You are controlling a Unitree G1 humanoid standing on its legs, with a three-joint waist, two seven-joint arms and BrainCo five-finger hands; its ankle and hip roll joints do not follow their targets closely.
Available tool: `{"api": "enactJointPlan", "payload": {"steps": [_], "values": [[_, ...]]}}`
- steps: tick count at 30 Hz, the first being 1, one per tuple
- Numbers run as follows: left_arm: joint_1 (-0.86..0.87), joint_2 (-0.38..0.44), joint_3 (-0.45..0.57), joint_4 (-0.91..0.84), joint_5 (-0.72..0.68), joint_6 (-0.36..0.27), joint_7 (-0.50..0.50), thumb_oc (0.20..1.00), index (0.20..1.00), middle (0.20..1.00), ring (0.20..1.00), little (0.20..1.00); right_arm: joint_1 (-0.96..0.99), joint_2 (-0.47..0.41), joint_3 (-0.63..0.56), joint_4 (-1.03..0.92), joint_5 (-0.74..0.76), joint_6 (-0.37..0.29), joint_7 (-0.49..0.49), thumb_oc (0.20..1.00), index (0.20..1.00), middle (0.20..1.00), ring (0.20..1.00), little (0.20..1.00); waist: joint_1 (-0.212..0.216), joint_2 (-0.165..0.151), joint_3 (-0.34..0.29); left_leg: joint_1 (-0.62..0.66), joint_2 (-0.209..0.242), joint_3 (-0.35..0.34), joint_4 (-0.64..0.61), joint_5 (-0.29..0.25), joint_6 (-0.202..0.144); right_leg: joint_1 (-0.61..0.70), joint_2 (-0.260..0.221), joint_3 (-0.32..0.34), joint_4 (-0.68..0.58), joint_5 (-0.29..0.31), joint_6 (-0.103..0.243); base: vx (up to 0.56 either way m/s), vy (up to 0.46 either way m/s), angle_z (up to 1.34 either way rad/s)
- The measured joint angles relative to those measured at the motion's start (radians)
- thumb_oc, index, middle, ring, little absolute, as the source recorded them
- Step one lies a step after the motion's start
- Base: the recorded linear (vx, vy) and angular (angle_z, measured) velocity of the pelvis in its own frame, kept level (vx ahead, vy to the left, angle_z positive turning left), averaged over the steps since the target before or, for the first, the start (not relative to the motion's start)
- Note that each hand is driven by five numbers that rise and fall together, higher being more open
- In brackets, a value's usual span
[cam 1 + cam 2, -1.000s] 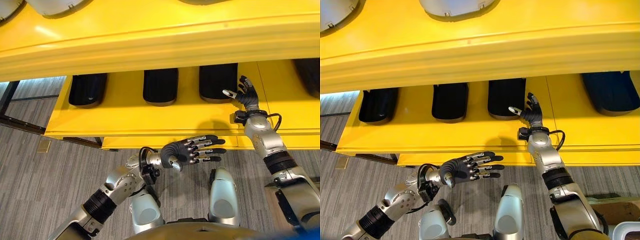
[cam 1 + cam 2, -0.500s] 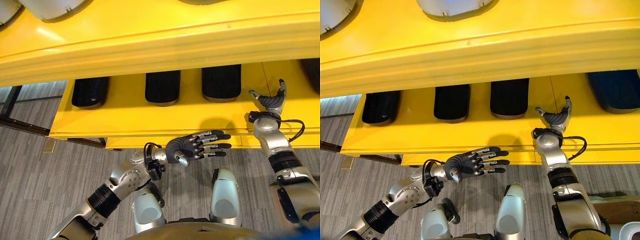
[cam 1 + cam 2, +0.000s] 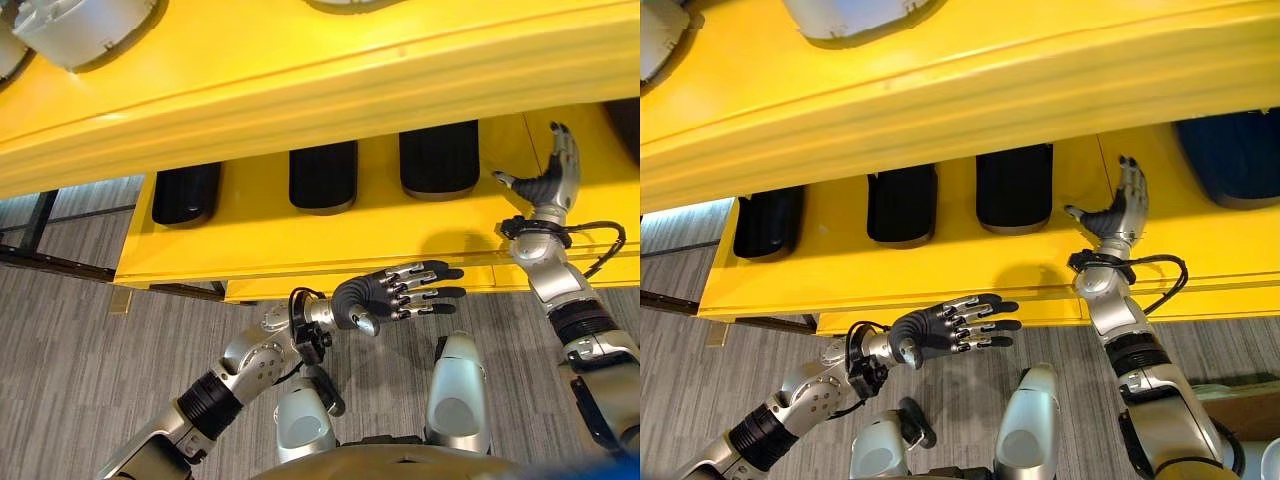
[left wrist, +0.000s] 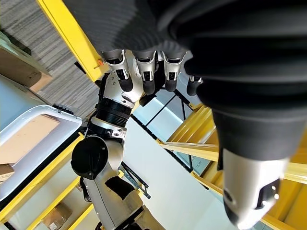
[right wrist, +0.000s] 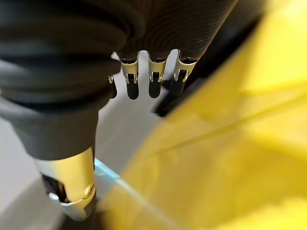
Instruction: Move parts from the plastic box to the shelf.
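Under top yellow board, three black parts (image 3: pixel 323 176) sit in row on yellow shelf (image 3: pixel 260 235), far ends hidden. Left hand (image 3: pixel 385 297) at 6 o'clock, flat, empty. Right hand (image 3: pixel 548 180) at 3 o'clock, fingers straight, empty. Fourth dark part (image 3: pixel 1230 155) at 2 o'clock, cut off.

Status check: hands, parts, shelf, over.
Left robot hand open, empty, below the shelf edge. Right robot hand open, empty, over the yellow shelf, right of three black parts in a row. Nothing blocking.

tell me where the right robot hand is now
In the eye views the right robot hand is open over the yellow shelf, just right of the rightmost of three black parts.
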Motion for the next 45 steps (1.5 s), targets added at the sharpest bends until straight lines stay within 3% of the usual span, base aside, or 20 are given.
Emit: {"api": "enactJointPlan", "payload": {"steps": [6, 12, 15, 18, 22, 29, 38, 45], "values": [[0.024, 0.001, 0.015, 0.0, -0.028, -0.043, -0.007, 1.0, 1.0, 1.0, 1.0, 1.0, 0.099, -0.096, 0.046, -0.196, -0.327, -0.143, -0.002, 1.0, 1.0, 1.0, 1.0, 1.0, -0.016, 0.002, 0.001, 0.008, -0.007, 0.012, -0.018, 0.002, -0.001, -0.009, 0.002, 0.01, -0.006, 0.0, 0.001, 0.0, 0.033, -0.05], [0.045, 0.036, 0.033, -0.001, -0.029, -0.061, -0.029, 1.0, 1.0, 1.0, 1.0, 1.0, 0.151, -0.167, 0.064, -0.285, -0.462, -0.238, -0.008, 1.0, 1.0, 1.0, 1.0, 1.0, -0.037, 0.0, 0.002, 0.009, -0.008, 0.025, -0.027, 0.002, -0.001, -0.021, 0.005, 0.015, -0.011, 0.001, 0.002, -0.03, 0.012, -0.05], [0.047, 0.037, 0.034, -0.001, -0.052, -0.063, -0.045, 1.0, 1.0, 1.0, 1.0, 1.0, 0.146, -0.215, 0.106, -0.311, -0.47, -0.26, 0.062, 1.0, 1.0, 1.0, 1.0, 1.0, -0.035, -0.001, 0.002, 0.009, -0.008, 0.026, -0.031, 0.003, -0.002, -0.021, 0.007, 0.015, -0.013, 0.001, 0.002, -0.04, -0.035, -0.01], [0.05, 0.061, 0.034, -0.001, -0.066, -0.068, -0.055, 1.0, 1.0, 1.0, 1.0, 1.0, 0.091, -0.239, 0.227, -0.27, -0.458, -0.249, 0.182, 1.0, 1.0, 1.0, 1.0, 1.0, -0.031, -0.015, 0.012, 0.009, -0.006, 0.024, -0.032, 0.006, -0.002, -0.02, 0.009, 0.014, -0.012, 0.002, 0.001, -0.04, -0.07, 0.01], [0.049, 0.074, 0.036, -0.001, -0.066, -0.068, -0.077, 1.0, 1.0, 1.0, 1.0, 1.0, 0.077, -0.236, 0.261, -0.252, -0.438, -0.215, 0.24, 1.0, 1.0, 1.0, 1.0, 1.0, 0.0, -0.027, 0.015, 0.007, -0.002, 0.015, -0.028, 0.007, -0.002, -0.01, 0.01, 0.004, -0.014, 0.003, -0.001, -0.02, -0.055, 0.04], [0.045, 0.098, 0.04, -0.001, -0.065, -0.058, -0.09, 1.0, 1.0, 1.0, 1.0, 1.0, 0.018, -0.181, 0.283, -0.223, -0.403, -0.166, 0.292, 1.0, 1.0, 1.0, 1.0, 1.0, 0.036, -0.067, 0.017, 0.004, 0.009, 0.001, -0.017, 0.007, -0.002, 0.009, 0.015, -0.01, -0.023, 0.008, -0.002, 0.0, -0.024, 0.05], [0.031, 0.105, 0.04, -0.001, -0.063, -0.041, -0.088, 1.0, 1.0, 1.0, 1.0, 1.0, 0.017, -0.084, 0.282, -0.144, -0.38, -0.071, 0.3, 1.0, 1.0, 1.0, 1.0, 1.0, 0.045, -0.087, 0.006, -0.012, 0.025, -0.004, -0.008, 0.006, -0.002, 0.011, 0.029, -0.02, -0.041, 0.02, -0.004, 0.0, -0.013, 0.0], [0.017, 0.105, 0.04, -0.001, -0.063, -0.02, -0.088, 1.0, 1.0, 1.0, 1.0, 1.0, -0.045, -0.063, 0.321, -0.012, -0.339, 0.052, 0.334, 1.0, 1.0, 1.0, 1.0, 1.0, 0.055, -0.092, 0.001, -0.012, 0.027, -0.009, 0.005, 0.004, 0.002, 0.019, 0.026, -0.021, -0.041, 0.027, -0.005, 0.0, 0.0, 0.0]]}}
